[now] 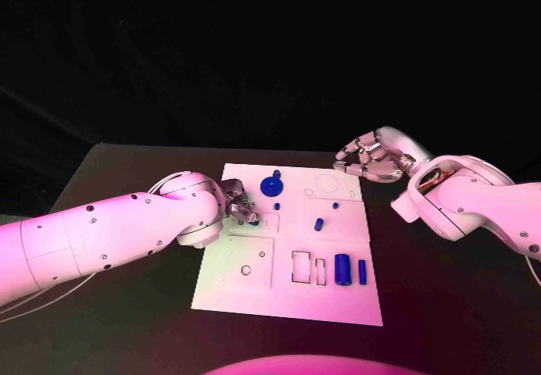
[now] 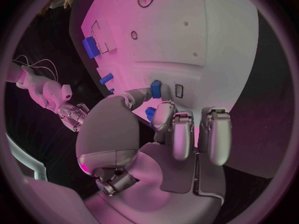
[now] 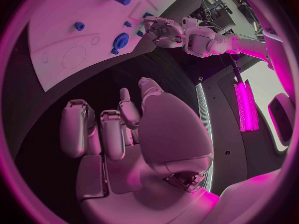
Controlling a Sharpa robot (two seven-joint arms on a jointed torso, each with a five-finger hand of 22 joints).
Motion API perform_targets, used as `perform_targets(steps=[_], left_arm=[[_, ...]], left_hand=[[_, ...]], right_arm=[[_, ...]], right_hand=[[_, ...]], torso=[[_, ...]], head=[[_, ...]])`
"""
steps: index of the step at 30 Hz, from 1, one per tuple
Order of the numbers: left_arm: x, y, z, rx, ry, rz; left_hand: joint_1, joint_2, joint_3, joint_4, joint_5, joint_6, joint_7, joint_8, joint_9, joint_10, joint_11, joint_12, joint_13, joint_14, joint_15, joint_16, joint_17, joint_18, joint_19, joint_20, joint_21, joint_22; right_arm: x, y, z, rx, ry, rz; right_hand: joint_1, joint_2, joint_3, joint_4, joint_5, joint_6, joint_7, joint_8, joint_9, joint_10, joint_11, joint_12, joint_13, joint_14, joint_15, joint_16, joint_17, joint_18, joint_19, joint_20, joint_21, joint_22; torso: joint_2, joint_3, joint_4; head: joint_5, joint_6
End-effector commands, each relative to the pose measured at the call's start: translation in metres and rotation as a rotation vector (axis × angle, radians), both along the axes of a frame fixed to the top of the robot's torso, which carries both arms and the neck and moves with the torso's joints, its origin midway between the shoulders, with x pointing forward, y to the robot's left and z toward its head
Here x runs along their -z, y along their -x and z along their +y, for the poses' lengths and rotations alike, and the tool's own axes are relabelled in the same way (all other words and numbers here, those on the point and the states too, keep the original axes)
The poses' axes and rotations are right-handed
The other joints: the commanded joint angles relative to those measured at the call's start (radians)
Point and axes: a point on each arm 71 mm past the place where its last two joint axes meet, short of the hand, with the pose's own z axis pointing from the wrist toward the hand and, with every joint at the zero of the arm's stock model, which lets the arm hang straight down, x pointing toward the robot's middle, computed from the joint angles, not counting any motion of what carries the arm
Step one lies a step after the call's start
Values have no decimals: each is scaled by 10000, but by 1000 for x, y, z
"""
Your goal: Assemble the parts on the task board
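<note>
The white task board (image 1: 338, 301) lies mid-table. My left hand (image 1: 237, 205) rests over the board's left edge, and its thumb and a finger pinch a small blue part (image 2: 150, 114) just above the board (image 2: 206, 45). That blue piece (image 2: 156, 88) sits at the thumb tip. A blue gear (image 1: 272, 186) stands just beyond the hand. Three small blue pegs (image 1: 319, 225) stand mid-board, and two blue blocks (image 1: 342, 269) sit near the front right. My right hand (image 1: 372, 160) hovers off the board's far right corner with loosely curled fingers (image 3: 109, 129) holding nothing.
Empty rectangular recesses (image 1: 302, 267) lie left of the blue blocks, and a round hole (image 1: 246, 270) sits in the front-left panel. Black table (image 1: 135, 328) surrounds the board on every side. My left forearm (image 1: 102, 234) covers the table's left part.
</note>
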Motion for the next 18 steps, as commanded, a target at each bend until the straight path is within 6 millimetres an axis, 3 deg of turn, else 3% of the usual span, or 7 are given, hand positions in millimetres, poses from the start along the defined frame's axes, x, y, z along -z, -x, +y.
perform_targets(steps=[1, 8, 18], left_arm=[[13, 7, -2, 48, -371, 936], [13, 6, -2, -7, -398, 895], [13, 5, -2, -12, -444, 844]], left_hand=[[-161, -21, -228, 109, 11, 401, -296, -79, 34, 43, -27, 82, 47, 1068, -65, 24, 2632, -149, 1059, -82, 24, 2630], [-252, -25, -653, 330, 7, 482, -318, -106, 70, 69, -45, 147, 115, 1068, -84, 24, 2632, -149, 1059, -102, 24, 2630], [-196, 103, -1801, 806, 17, 568, -330, -191, 141, 88, -52, 227, 202, 1068, -99, 24, 2632, -149, 1059, -122, 24, 2630]], right_arm=[[0, 1, 1, -156, 80, -33], [0, 1, 1, -149, 76, -43], [0, 1, 1, -137, 75, -46]], right_hand=[[-31, 34, -55, -10, 50, -20, -30, 38, 17, -53, 5, -32, -9, 664, -89, -61, 1147, 98, -34, 2, -69, 1153], [-40, 31, -62, -11, 51, -23, -30, 39, 16, -58, 5, -36, -15, 665, -89, -62, 1147, 100, -38, 1, -79, 1149], [-55, 26, -72, -7, 50, -27, -29, 38, 16, -63, 6, -40, -22, 664, -89, -66, 1142, 101, -40, 1, -84, 1147]], torso=[[-1, -4, 3], [0, -8, -2], [0, -6, 2]], head=[[-14, -1], [-11, 9], [-20, 9]])
